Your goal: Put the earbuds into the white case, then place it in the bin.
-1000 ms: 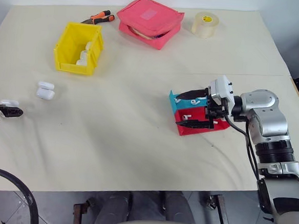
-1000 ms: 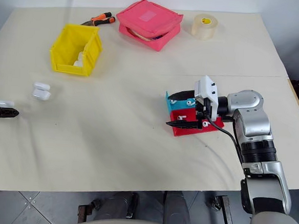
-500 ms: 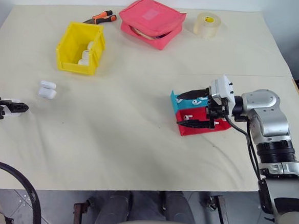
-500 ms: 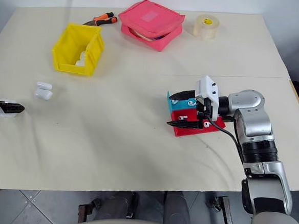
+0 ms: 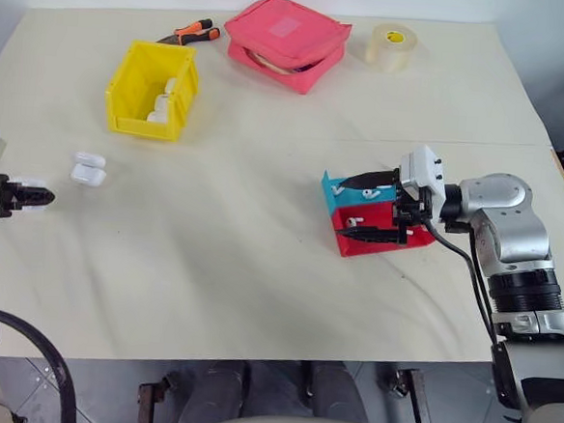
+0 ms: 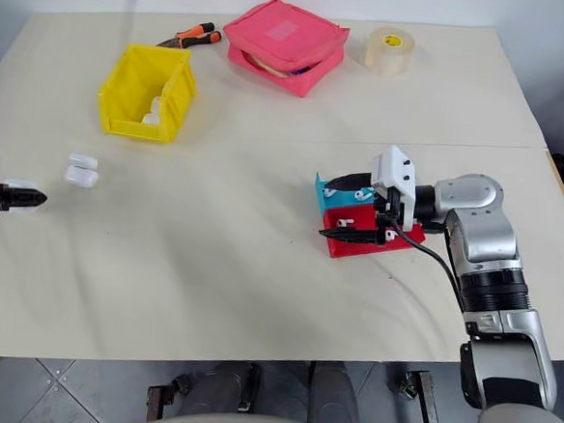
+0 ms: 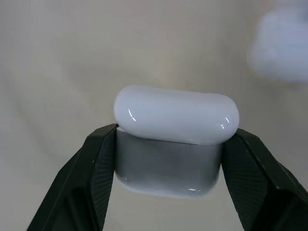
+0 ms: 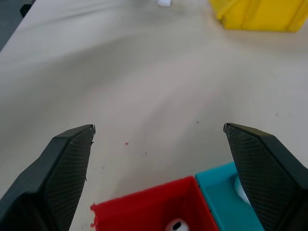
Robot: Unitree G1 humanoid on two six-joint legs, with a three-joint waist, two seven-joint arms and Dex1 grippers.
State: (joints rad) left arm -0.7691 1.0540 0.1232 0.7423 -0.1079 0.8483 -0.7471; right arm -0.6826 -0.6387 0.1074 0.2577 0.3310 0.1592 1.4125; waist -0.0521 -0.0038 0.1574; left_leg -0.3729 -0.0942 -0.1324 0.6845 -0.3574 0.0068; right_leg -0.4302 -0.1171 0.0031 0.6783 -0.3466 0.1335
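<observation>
So the left gripper [image 7: 168,154] is clamped on a white case [image 7: 175,134], one black finger [image 7: 96,178] pressed to each end of it, lid open and the rounded top poking up above the fingertips. In the head views that gripper sits at the far left edge of the table [image 5: 259,268], and you can just make out a bit of white between the fingers there. Whether the case is lifted clear of the table or touching it, I can't tell.

There's another white case [image 5: 87,169] lying on the table close by, between the left gripper and the bin [image 5: 151,90]. It looks like the lid is flipped open, though it's too small to be sure. The yellow bin is farther back on the left side and already has a few white cases [image 5: 160,106] piled inside it.

The right gripper [image 8: 159,129] has its fingers spread wide and holds nothing. It hangs level over the two little trays, the teal tray [image 5: 346,190] and the red tray [image 5: 363,232], which sit touching each other near the middle right of the table. One finger is above the teal one, the other over the red one, no contact that I can see. The earbuds [image 8: 174,225] are in those trays: two show in the red tray, another two peek out of the teal one.

At the back of the table: a pink zip pouch [image 5: 284,39], a roll of tape [image 5: 389,45] and orange-handled pliers [image 5: 186,33].
</observation>
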